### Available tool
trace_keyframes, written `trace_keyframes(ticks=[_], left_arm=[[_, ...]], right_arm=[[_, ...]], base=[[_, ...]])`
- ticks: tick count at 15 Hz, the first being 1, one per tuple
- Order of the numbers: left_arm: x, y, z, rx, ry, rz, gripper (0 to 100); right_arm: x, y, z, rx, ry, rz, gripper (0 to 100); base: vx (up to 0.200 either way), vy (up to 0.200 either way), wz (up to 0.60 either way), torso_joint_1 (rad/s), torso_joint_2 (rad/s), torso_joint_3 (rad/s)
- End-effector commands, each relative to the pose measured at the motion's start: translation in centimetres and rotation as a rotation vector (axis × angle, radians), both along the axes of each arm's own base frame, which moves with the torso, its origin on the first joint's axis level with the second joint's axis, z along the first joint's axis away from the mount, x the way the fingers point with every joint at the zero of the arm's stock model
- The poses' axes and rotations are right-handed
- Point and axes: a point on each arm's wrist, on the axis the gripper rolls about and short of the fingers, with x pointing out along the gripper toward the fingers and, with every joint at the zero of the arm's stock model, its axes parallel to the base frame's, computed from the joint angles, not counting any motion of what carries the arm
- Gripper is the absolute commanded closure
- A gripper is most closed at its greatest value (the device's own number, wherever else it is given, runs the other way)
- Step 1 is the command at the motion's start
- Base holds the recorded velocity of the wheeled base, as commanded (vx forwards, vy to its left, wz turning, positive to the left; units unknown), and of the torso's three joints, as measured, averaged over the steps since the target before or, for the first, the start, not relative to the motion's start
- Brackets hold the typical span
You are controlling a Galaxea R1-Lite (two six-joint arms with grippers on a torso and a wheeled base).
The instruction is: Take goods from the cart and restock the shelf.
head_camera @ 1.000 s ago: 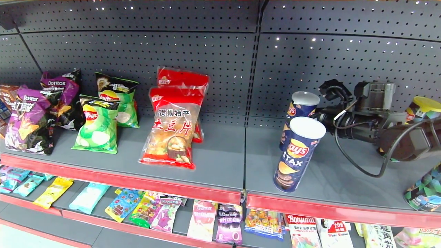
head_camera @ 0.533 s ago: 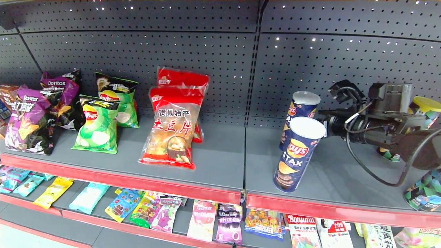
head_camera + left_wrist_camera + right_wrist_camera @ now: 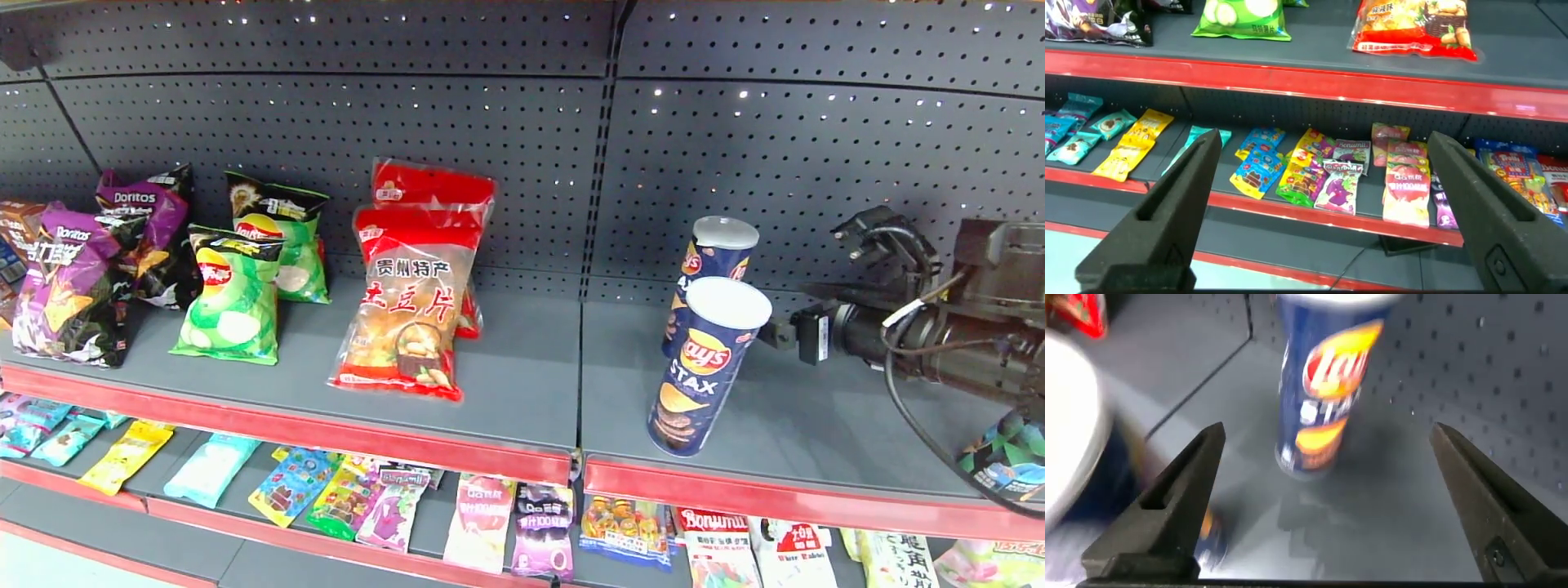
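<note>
Two blue chip cans stand on the grey shelf (image 3: 784, 425). The front can (image 3: 709, 367) leans slightly near the red edge, and the rear can (image 3: 716, 249) stands upright behind it. My right gripper (image 3: 782, 334) hangs over the shelf just right of the cans, open and holding nothing. In the right wrist view the rear can (image 3: 1323, 392) stands ahead between the spread fingers (image 3: 1167, 510), apart from them, with the front can's white lid (image 3: 1065, 441) at the side. My left gripper (image 3: 1327, 204) is open and empty before the lower shelf's small snack packets (image 3: 1331, 167).
Purple chip bags (image 3: 77, 269), green chip bags (image 3: 237, 286) and red bags (image 3: 412, 302) fill the shelf's left half. A patterned can (image 3: 1008, 465) stands at the far right. The pegboard back wall (image 3: 490, 147) is close behind. Bare shelf lies between the red bags and the cans.
My right arm has drawn back to the right, away from the rear can. Both cans stand where they were.
</note>
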Motion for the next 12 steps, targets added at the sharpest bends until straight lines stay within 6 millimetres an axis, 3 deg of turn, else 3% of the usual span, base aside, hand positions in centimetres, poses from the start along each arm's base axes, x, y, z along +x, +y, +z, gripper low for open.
trace_keyframes(ticks=[1, 7, 10, 12], left_arm=[[0.0, 0.0, 0.0, 0.0, 0.002, 0.0, 0], [0.0, 0.0, 0.0, 0.0, 0.002, 0.0, 0], [0.0, 0.0, 0.0, 0.0, 0.002, 0.0, 0], [0.0, 0.0, 0.0, 0.0, 0.002, 0.0, 0]], right_arm=[[-2.5, -0.4, 0.1, 0.004, -0.005, -0.003, 0], [-6.4, -1.7, 0.3, 0.0, 0.026, -0.038, 0], [-10.3, -1.9, -0.1, -0.006, 0.047, -0.024, 0], [-14.6, -2.0, -0.7, 0.0, -0.018, -0.002, 0]], base=[[0.0, 0.0, 0.0, 0.0, 0.0, 0.0], [0.0, 0.0, 0.0, 0.0, 0.0, 0.0], [0.0, 0.0, 0.0, 0.0, 0.0, 0.0], [0.0, 0.0, 0.0, 0.0, 0.0, 0.0]])
